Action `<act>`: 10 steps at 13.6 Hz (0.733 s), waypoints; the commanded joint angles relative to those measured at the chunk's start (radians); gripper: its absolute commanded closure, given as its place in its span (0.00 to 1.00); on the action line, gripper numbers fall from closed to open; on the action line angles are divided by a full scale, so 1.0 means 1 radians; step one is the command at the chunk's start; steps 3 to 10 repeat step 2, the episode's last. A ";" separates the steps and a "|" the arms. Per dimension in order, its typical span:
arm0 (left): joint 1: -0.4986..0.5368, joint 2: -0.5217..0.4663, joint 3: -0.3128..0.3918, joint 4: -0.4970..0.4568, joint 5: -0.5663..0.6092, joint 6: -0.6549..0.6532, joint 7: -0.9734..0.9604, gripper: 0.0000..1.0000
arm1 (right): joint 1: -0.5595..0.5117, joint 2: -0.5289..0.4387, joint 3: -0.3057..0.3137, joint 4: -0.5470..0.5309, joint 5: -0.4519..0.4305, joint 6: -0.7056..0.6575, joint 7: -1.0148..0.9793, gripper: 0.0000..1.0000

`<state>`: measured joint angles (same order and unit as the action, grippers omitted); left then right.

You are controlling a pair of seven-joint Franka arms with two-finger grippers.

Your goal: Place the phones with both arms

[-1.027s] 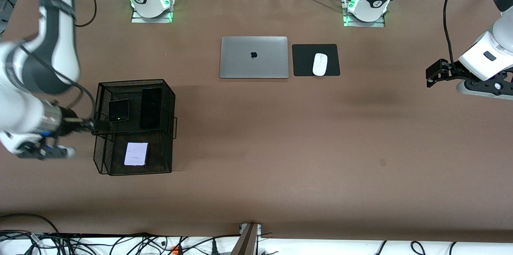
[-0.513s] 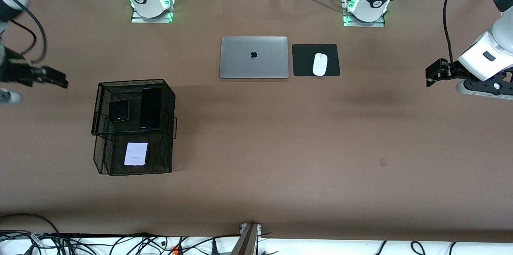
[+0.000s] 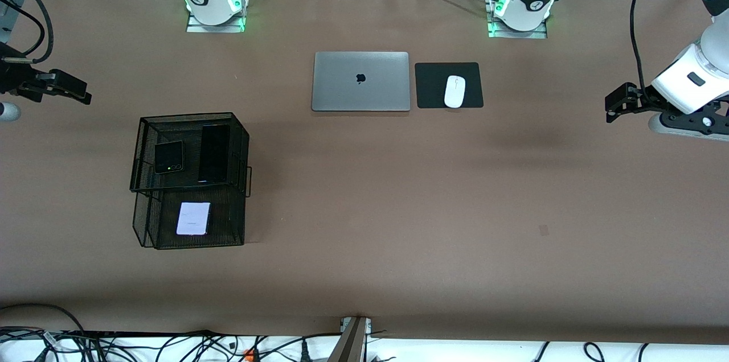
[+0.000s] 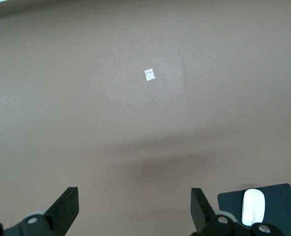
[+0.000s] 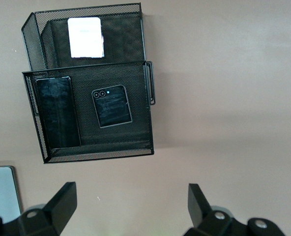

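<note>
Both tools are spread and carry nothing: the right tool (image 3: 80,94) hangs over bare tabletop (image 3: 398,191) at its arm's end, the left tool (image 3: 618,105) waits at the other. All 3 phones already lie in the mesh organizer (image 3: 239,140): the small black phone (image 3: 169,157) and slim black phone (image 3: 214,153) on top, the pale phone (image 3: 193,218) below. Best now is simply holding clear.

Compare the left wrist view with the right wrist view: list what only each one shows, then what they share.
Only the left wrist view: the white mouse on its black mouse pad, and a small white scrap on the table.
Only the right wrist view: the two-tier mesh rack holding the pale phone, the long black phone and the small black phone.
Both: bare brown table under an open, empty claw.
</note>
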<state>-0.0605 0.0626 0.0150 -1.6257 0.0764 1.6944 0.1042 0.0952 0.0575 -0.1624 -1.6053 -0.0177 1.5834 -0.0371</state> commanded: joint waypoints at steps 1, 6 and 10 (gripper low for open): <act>-0.002 0.013 0.000 0.030 -0.021 -0.019 0.023 0.00 | -0.015 -0.016 0.020 -0.018 -0.016 -0.002 0.016 0.00; -0.002 0.013 0.000 0.030 -0.021 -0.019 0.023 0.00 | -0.015 -0.015 0.018 -0.018 -0.016 -0.002 0.016 0.00; -0.002 0.013 0.000 0.030 -0.021 -0.019 0.023 0.00 | -0.015 -0.015 0.018 -0.018 -0.016 -0.002 0.016 0.00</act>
